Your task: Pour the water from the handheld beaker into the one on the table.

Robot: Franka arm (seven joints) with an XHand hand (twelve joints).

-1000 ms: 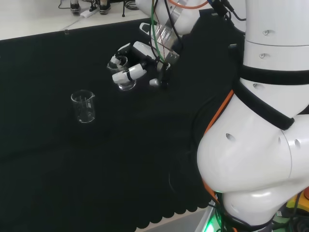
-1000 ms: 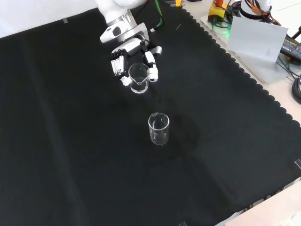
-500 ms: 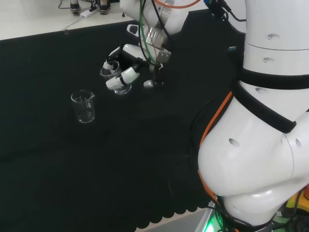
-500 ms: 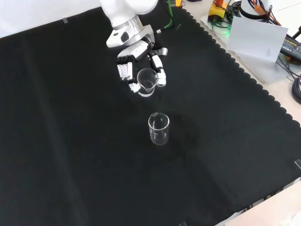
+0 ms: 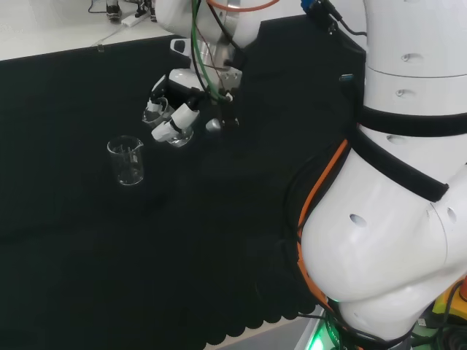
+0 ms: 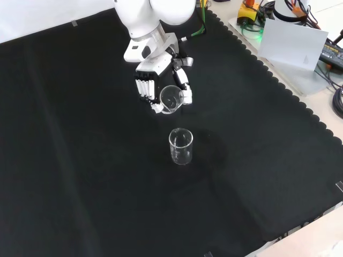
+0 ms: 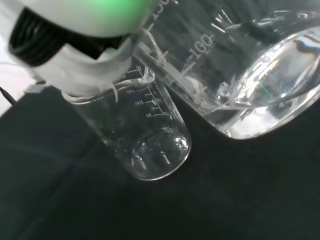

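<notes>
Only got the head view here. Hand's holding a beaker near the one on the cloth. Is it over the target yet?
Observer: Not yet. In the front view the handheld beaker is short of the table beaker, with bare cloth between them.
Operator: Any water in the held one?
Observer: Yes. The wrist view shows liquid pooled toward its lower side.
Operator: Tilted then?
Observer: Yes. In the front view its open mouth faces the camera, and the hand has fingers and thumb curled round it.
Operator: Target empty?
Observer: The wrist view looks through the table beaker's wall; no liquid visible.
</notes>
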